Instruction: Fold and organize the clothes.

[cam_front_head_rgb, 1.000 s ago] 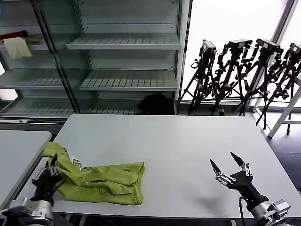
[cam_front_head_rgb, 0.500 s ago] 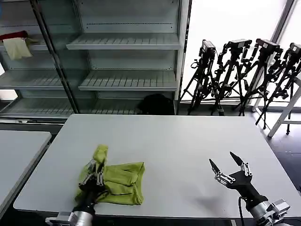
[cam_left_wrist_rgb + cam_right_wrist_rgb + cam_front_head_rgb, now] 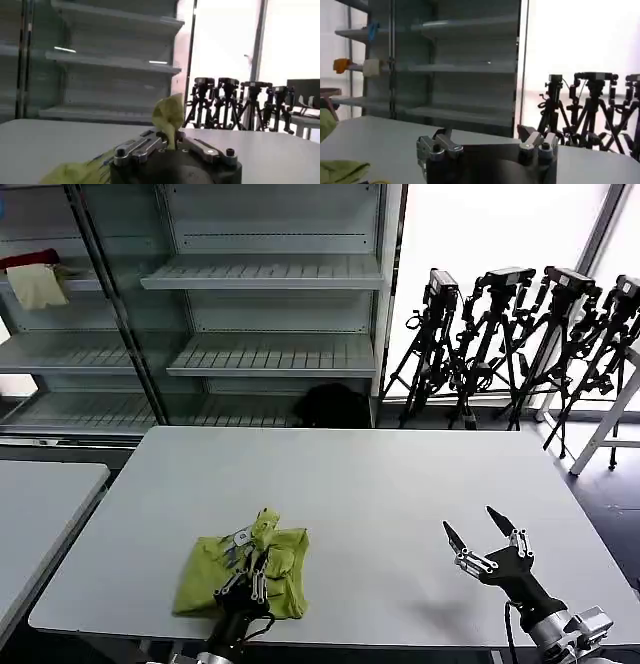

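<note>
The lime-green T-shirt point(image 3: 215, 574) lies bunched and partly folded on the white table point(image 3: 380, 484), near its front left. My left gripper point(image 3: 255, 546) is shut on a fold of the shirt and holds it raised over the shirt's right part; in the left wrist view that flap point(image 3: 169, 117) stands up from between the closed jaws of the left gripper point(image 3: 171, 145). My right gripper point(image 3: 483, 529) hovers open above the table's front right with nothing in it; in its wrist view the right gripper point(image 3: 485, 140) shows both jaws apart and a bit of the shirt point(image 3: 340, 170).
Metal shelves point(image 3: 270, 284) stand behind the table, with red and cream cloths point(image 3: 35, 274) on the upper left shelf. Camera tripods point(image 3: 520, 334) crowd the back right. A second table point(image 3: 40, 514) borders the left side.
My left gripper has carried the shirt's left end rightward across the garment, folding it over. The shirt is now a more compact bundle. The right gripper has stayed in place.
</note>
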You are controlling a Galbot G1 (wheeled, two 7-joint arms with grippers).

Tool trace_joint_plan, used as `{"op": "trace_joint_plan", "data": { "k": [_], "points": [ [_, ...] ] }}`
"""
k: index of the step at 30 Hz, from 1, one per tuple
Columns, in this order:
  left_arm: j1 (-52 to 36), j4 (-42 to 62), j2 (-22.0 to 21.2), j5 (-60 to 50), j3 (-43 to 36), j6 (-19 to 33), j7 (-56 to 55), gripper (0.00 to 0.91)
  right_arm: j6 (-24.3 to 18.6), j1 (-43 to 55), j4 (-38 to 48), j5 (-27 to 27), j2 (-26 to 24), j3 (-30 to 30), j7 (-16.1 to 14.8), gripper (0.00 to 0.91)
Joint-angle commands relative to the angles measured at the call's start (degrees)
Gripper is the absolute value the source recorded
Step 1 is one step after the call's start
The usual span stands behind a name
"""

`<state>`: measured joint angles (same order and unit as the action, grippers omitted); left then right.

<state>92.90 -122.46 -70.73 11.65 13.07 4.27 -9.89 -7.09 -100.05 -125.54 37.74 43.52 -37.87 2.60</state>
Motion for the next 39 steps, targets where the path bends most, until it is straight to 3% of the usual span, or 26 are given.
{"op": "trace_joint_plan", "data": {
  "k": [1,13,19,20,21,22,31,39],
  "points": [
    [-2.12,3.8,-0.34,-2.35,-2.1,0.82,0.46,0.02,-0.06,0.09,-0.07,0.01,0.07,0.01,0.08,0.907],
    [-4.22,1.92,-0.48,-0.14,1.45,-1.43,-0.32,0.01,-0.09,0.09,-0.12,-0.02,0.15,0.21,-0.04,0.907],
    [-3.85,5.59,-0.66,-3.59,-1.49,0.04,-0.11,0.04,-0.23,0.32,0.09,0.0,0.26,0.49,-0.06,0.907],
    [-3.37,5.66,-0.73,-4.42,-2.24,0.28,-0.06,0.262,-0.23,0.31,0.13,-0.05,0.31,0.51,-0.08,0.907],
    [-3.2,5.73,-0.8,-5.19,-2.72,0.57,0.03,0.544,-0.25,0.28,0.18,-0.07,0.3,0.51,-0.11,0.907],
    [-3.2,5.92,-0.93,-6.59,-3.02,0.78,0.0,0.907,-0.26,0.26,0.23,-0.08,0.27,0.5,-0.1,0.907],
    [-5.16,6.4,-0.35,-9.73,-3.54,-0.42,-1.34,0.907,-0.4,0.47,0.28,-0.02,0.16,0.59,-0.17,0.907],
    [-3.43,-3.29,0.79,-13.52,-8.94,-4.35,-2.72,0.907,-0.33,0.96,0.25,-0.12,0.15,0.83,-0.08,0.907]
  ]
}}
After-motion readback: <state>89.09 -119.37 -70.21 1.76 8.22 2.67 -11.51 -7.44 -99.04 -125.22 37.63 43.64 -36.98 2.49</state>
